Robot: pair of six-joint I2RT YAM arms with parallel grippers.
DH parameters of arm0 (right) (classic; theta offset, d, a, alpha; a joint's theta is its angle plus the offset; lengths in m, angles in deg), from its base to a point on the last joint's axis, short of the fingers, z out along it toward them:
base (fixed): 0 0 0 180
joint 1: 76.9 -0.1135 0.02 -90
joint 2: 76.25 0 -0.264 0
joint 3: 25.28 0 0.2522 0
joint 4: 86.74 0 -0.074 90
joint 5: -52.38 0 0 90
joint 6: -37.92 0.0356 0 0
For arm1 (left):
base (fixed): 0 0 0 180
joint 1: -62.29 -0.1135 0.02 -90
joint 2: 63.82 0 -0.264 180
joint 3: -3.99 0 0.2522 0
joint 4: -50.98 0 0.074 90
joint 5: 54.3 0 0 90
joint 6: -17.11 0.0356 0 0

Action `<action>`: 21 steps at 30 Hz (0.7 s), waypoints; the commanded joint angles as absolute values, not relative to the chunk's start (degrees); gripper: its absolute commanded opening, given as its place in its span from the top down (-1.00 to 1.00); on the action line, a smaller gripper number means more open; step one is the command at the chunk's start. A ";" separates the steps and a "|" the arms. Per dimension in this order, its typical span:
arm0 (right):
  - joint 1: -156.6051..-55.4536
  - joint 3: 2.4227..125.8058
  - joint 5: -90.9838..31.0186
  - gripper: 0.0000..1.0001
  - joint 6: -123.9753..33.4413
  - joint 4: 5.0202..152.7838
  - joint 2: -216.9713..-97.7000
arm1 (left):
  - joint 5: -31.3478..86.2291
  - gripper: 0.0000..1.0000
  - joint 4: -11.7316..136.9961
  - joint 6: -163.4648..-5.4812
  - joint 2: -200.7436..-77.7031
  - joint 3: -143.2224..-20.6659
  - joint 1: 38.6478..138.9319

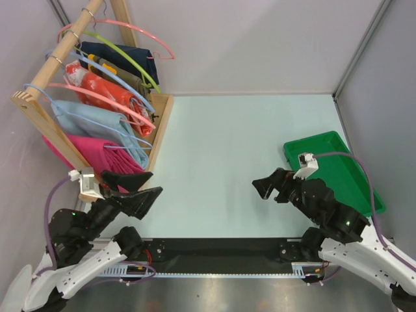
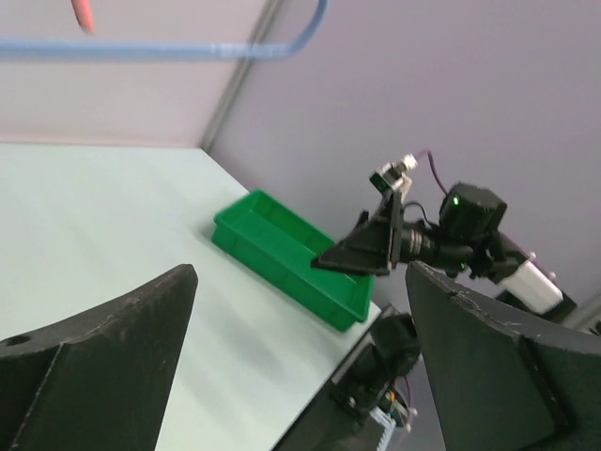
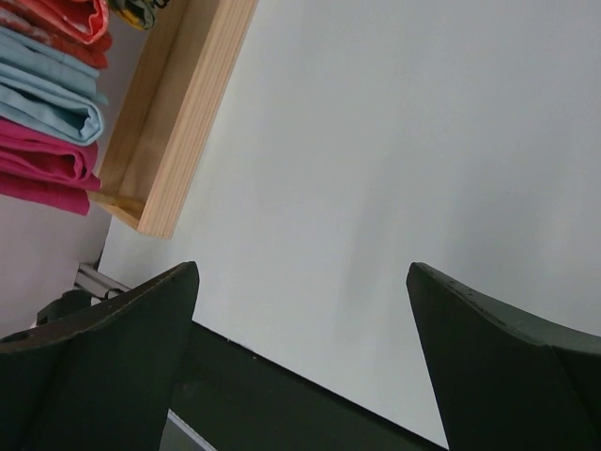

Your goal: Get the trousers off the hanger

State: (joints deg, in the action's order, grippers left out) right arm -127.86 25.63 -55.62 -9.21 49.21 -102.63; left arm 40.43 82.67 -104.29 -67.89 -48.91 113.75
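Nothing is showing as done yet: the bright magenta-pink cloth trousers (image 1: 97,151) are hanging on the thin light-blue wire hanger (image 1: 130,147) at the near end of the wooden rack (image 1: 161,120), far left. The left gripper (image 1: 155,183) is hovering just beside them and the right gripper (image 1: 260,186) well apart, both gaping wide and empty. I am counting one pair of trousers, seemingly two blue hangers, and one green plastic tray (image 1: 335,162).
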 commanded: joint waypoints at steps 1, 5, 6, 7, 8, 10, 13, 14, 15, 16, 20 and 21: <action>-127.70 28.73 -52.66 -1.00 -11.21 48.56 -104.55 | 46.50 -0.97 84.41 -101.10 -74.00 -56.77 113.44; -127.70 29.00 -51.34 -0.99 -11.91 49.00 -105.87 | 55.73 -0.85 93.02 -106.72 -80.59 -65.66 113.44; -127.70 29.17 -51.07 -0.99 -11.92 49.00 -106.40 | 55.74 -0.83 93.47 -106.99 -81.47 -67.07 113.44; -127.70 29.26 -50.90 -1.00 -12.00 49.09 -106.58 | 54.78 -0.83 92.43 -106.82 -82.44 -68.91 113.44; -127.79 29.17 -50.90 -0.99 -11.92 49.17 -106.75 | 54.08 -0.82 91.38 -106.56 -82.80 -69.45 113.44; -127.79 29.00 -50.63 -0.99 -11.83 49.61 -107.19 | 53.28 -0.83 89.53 -106.03 -83.33 -71.11 113.44; -127.70 28.91 -50.10 -1.00 -11.83 50.23 -107.54 | 55.90 -0.83 91.44 -106.11 -85.52 -75.06 113.44; -127.70 28.91 -50.02 -0.99 -11.74 50.32 -107.54 | 56.61 -0.83 92.15 -106.29 -86.92 -76.03 113.44; -127.70 28.91 -49.84 -1.00 -11.74 50.40 -107.54 | 57.32 -0.83 92.94 -106.55 -87.72 -77.18 113.44; -127.79 29.00 -49.75 -0.99 -11.65 50.41 -107.63 | 59.32 -0.83 95.12 -107.43 -88.85 -79.54 113.44; -127.79 29.00 -49.66 -0.99 -11.30 50.49 -107.37 | 63.81 -0.87 99.89 -109.10 -93.25 -84.83 113.44; -127.70 29.00 -49.58 -1.00 -11.13 50.49 -107.37 | 64.61 -0.87 100.07 -109.19 -94.22 -85.62 113.44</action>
